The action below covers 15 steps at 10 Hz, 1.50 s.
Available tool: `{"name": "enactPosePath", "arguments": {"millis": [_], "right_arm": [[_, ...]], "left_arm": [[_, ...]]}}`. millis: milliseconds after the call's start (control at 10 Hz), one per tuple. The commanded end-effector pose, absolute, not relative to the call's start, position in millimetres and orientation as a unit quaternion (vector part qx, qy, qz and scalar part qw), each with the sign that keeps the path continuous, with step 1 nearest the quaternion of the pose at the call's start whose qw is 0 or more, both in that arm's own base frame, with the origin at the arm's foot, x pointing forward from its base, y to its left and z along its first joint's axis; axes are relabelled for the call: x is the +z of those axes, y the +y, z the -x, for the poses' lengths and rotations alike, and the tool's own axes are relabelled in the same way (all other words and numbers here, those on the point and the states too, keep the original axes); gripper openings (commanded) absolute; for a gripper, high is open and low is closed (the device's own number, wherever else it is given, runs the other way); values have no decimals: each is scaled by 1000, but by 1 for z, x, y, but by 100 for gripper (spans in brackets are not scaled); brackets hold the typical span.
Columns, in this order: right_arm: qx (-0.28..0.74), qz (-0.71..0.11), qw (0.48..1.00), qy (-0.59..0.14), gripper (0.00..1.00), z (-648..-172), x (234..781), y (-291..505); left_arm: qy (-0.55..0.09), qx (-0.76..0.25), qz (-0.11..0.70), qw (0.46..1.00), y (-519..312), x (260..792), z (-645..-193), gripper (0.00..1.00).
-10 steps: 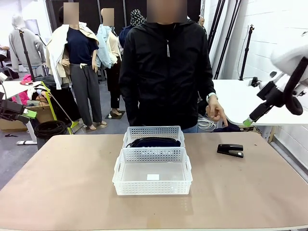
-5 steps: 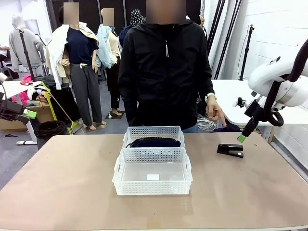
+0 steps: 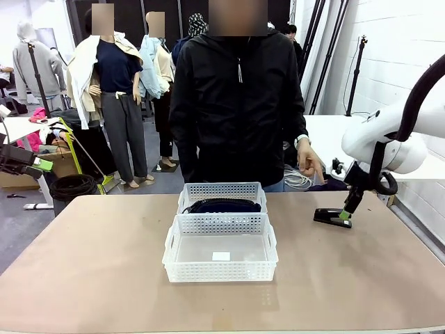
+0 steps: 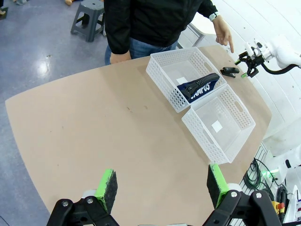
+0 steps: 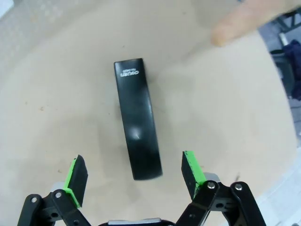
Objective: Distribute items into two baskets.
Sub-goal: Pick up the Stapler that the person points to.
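Stapler (image 3: 332, 217) lies flat on the bench (image 3: 90, 264), well apart from the two baskets, at about 3 o'clock of them in the front view.

Change noted: over the last second my right hand (image 5: 134, 175) has come down from high at 2 o'clock to sit right at the stapler. In the right wrist view its jaws are spread wide. One green pad stands at either side of the stapler's near end, and bare bench shows between each pad and the black body. Nothing is gripped yet. I cannot tell whether the pads have reached bench height.

A person's finger (image 3: 311, 164) points down toward the stapler from 12 o'clock of it, not touching it. It shows blurred at 1 o'clock in the right wrist view.

Pouch (image 4: 201, 85) is already in the far basket (image 3: 221, 189), lettering up. The near basket (image 3: 220, 266) holds nothing but its label. My left hand (image 4: 162, 187) hangs high over the bench, fully open and empty.

Assessment: one item is placed and one is outstanding. The descent puts the task at the grasp step for the second item. Closing across the narrow body looks feasible as aligned. The risks I see are the smooth casing slipping and the top arm hinging open on the lift. I judge the destination to be the near basket, at 9 o'clock of the stapler.
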State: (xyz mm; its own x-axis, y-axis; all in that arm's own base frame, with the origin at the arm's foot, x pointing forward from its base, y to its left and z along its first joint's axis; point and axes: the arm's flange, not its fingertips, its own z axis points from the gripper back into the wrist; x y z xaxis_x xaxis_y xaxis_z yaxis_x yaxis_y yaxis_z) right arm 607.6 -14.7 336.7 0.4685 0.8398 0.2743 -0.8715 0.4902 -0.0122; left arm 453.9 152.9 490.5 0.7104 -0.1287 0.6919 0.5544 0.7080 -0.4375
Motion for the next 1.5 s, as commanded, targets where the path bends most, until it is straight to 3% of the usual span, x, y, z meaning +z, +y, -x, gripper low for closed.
{"name": "enactPosePath", "arguments": {"millis": [0,1400], "right_arm": [[511,-57,852,-99,100,-620,327,-9],[536,-41,837,-101,100,-627,322,8]], "left_arm": [[-322,-198,327,866,154,492,-452,100],[-322,-198,327,866,154,492,-452,100]]}}
